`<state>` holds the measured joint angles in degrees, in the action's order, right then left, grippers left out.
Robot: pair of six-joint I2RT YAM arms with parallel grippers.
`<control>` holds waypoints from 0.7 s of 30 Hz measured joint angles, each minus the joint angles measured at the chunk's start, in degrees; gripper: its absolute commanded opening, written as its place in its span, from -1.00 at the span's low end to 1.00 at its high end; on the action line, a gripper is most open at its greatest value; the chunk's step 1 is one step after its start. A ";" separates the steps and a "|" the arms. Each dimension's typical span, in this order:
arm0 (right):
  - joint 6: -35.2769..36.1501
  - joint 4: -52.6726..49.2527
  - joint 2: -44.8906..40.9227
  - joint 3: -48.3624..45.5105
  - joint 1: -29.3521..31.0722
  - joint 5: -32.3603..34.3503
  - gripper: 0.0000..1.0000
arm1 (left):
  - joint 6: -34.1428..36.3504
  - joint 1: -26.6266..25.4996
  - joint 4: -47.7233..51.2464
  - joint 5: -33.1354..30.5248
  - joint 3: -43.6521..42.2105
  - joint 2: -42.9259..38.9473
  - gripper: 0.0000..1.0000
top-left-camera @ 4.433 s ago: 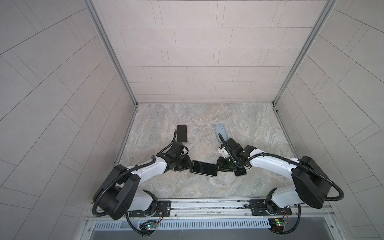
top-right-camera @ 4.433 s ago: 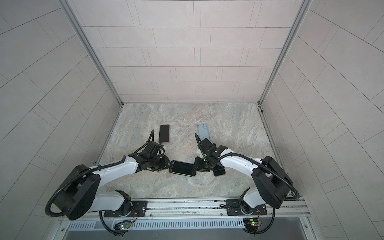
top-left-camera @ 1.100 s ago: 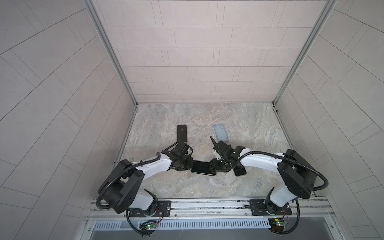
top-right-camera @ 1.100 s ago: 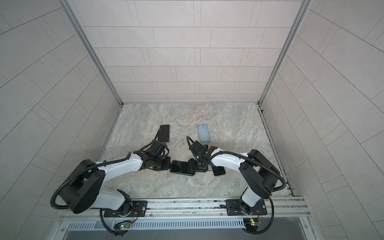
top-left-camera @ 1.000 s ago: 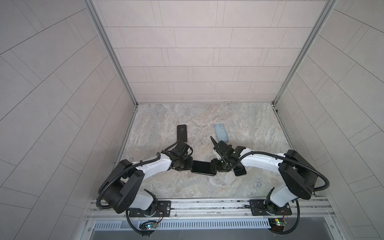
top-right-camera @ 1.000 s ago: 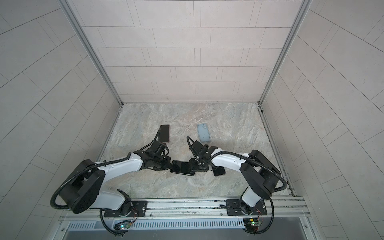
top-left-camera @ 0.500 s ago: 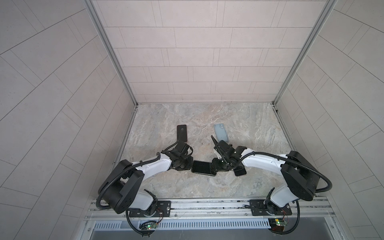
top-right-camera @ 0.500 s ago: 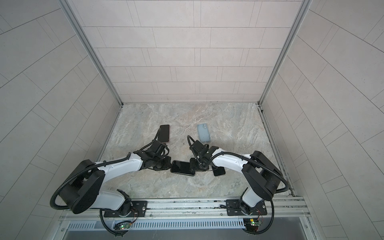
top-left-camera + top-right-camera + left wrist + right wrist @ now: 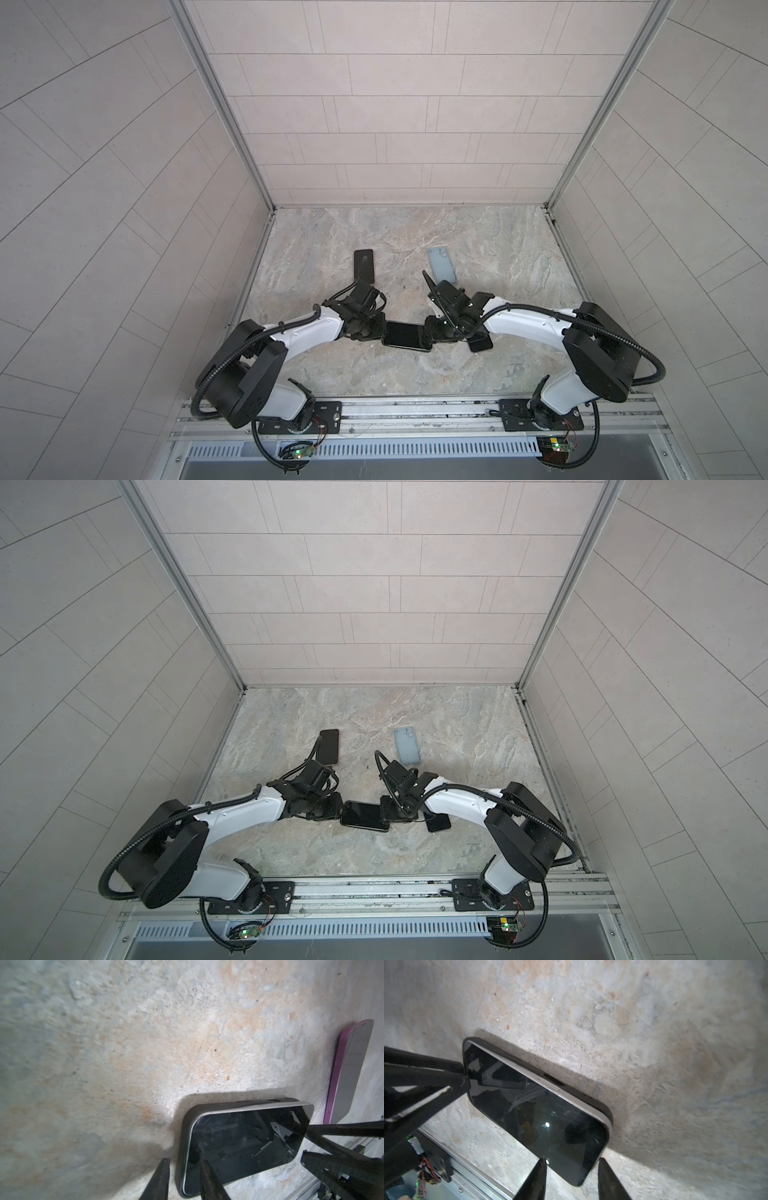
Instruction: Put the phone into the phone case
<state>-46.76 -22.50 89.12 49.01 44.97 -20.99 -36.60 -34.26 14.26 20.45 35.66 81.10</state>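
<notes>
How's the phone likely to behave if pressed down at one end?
Probably stiff: the phone is a flat slab with a metal-looking rim, so it should tilt as one piece. Likely slippery: its glass face is glossy enough to mirror the surroundings. May rock: the rim stands proud of the case along one long side, seemingly not fully seated.

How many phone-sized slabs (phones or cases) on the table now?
4. Phone in black case, front centre; dark phone just right of it, partly under the right arm; black slab farther back, left; pale blue case farther back, right of centre. More may hide under either arm.
</notes>
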 measured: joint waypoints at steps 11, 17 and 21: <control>-0.52 0.44 -1.97 -1.90 0.02 0.24 -0.47 | -0.02 0.00 -0.09 0.28 0.02 0.72 -0.47; -1.31 1.33 -2.67 -3.41 0.02 0.22 -0.50 | -0.02 0.00 -0.09 0.35 0.04 0.85 -0.47; -1.75 2.05 -2.67 -3.80 0.07 0.02 -0.53 | -0.09 0.00 -0.17 0.42 0.04 0.85 -0.47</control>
<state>-48.51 -20.45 86.46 45.21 45.04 -20.97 -36.69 -34.26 14.09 20.86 35.70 81.95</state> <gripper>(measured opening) 0.236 0.266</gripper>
